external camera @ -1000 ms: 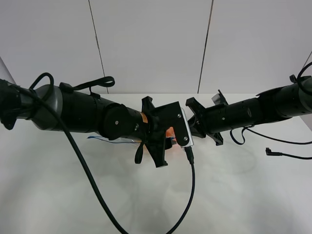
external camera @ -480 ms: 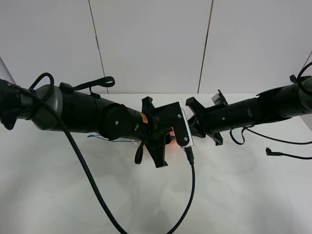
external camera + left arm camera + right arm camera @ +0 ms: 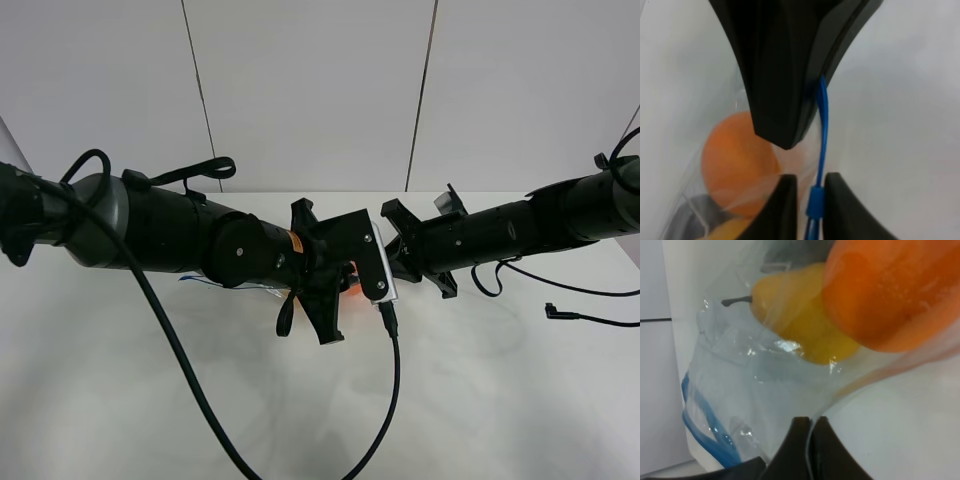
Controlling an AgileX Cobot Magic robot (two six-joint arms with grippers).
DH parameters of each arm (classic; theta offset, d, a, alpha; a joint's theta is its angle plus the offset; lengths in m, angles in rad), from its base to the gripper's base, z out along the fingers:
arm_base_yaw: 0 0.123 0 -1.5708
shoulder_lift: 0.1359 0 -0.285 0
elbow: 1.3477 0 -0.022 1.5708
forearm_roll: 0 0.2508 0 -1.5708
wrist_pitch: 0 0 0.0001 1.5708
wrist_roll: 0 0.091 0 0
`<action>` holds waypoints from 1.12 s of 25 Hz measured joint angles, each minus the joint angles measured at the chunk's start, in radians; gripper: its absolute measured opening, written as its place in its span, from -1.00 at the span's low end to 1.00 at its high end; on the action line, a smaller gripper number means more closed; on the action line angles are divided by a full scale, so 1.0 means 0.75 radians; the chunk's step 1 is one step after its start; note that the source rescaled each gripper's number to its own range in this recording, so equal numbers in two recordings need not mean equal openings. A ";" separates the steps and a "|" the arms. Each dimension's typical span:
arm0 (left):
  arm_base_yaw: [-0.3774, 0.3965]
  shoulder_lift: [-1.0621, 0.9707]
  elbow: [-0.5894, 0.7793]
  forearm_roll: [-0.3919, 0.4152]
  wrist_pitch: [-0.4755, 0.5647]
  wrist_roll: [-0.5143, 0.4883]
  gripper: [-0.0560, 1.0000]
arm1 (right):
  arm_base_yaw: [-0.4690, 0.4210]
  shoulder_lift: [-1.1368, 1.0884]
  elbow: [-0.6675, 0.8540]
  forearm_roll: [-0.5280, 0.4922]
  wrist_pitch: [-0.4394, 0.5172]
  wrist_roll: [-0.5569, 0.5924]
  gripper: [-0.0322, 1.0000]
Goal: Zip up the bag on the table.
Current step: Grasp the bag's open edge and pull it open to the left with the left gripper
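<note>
The clear bag [image 3: 755,405] lies on the white table [image 3: 500,400], mostly hidden under my left arm in the high view. Only a bit of its blue zip strip [image 3: 200,283] and the orange [image 3: 350,272] show there. My left gripper [image 3: 811,200] is shut on the blue zip strip [image 3: 821,130], with the orange [image 3: 737,160] beside it inside the bag. My right gripper [image 3: 811,437] is shut on the bag's clear plastic edge. The yellow pear [image 3: 800,325] and the orange [image 3: 890,290] lie just beyond it, and the zip strip [image 3: 705,420] runs off to one side.
A black cable [image 3: 395,390] hangs from my left wrist and runs across the front of the table. Another thin cable with a plug [image 3: 560,312] lies at the right. A white panelled wall [image 3: 320,90] stands behind the table.
</note>
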 joint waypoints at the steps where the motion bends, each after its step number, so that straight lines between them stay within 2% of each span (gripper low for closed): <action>1: 0.000 0.000 0.000 0.000 0.000 0.000 -0.87 | 0.000 0.000 0.000 0.000 0.000 0.000 -0.94; 13: 0.002 0.000 0.000 0.000 0.015 0.003 -0.89 | 0.000 0.000 0.000 -0.001 -0.001 0.000 -0.94; 19: 0.045 0.000 0.044 0.003 -0.007 0.006 -0.89 | 0.000 0.000 0.000 -0.021 -0.029 0.000 -0.94; 28: 0.106 0.000 0.178 0.134 -0.053 0.009 -0.89 | 0.003 0.000 0.000 -0.176 -0.117 0.062 -0.94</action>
